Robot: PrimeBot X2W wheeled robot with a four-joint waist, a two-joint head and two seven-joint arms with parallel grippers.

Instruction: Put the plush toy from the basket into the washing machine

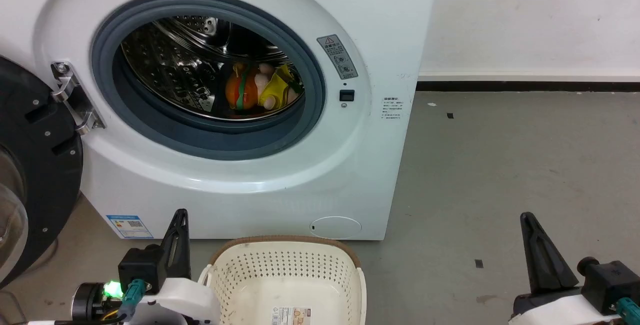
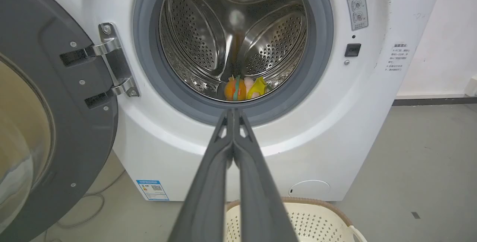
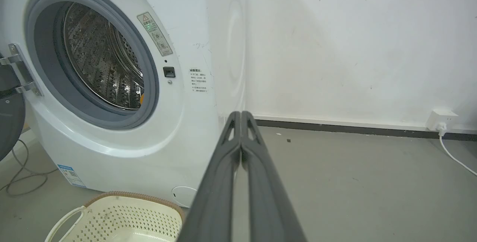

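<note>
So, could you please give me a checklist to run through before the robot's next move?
1. Plush toy lies in the drum of the washing machine: ok.
2. Basket holds no toy in the part visible: ok.
3. Left gripper shut and empty: ok.
4. Right gripper shut and empty: ok.
5. Door open, off the opening: ok.
6. Toy clear of the grey gasket for closing: cannot tell.

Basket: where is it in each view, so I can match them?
Head view: basket bottom centre, before the washing machine.
Left wrist view: basket at bottom edge, right of centre, partly behind the left gripper.
Right wrist view: basket in lower left corner.
Shared landmark: round white cap low on the machine's front.
</note>
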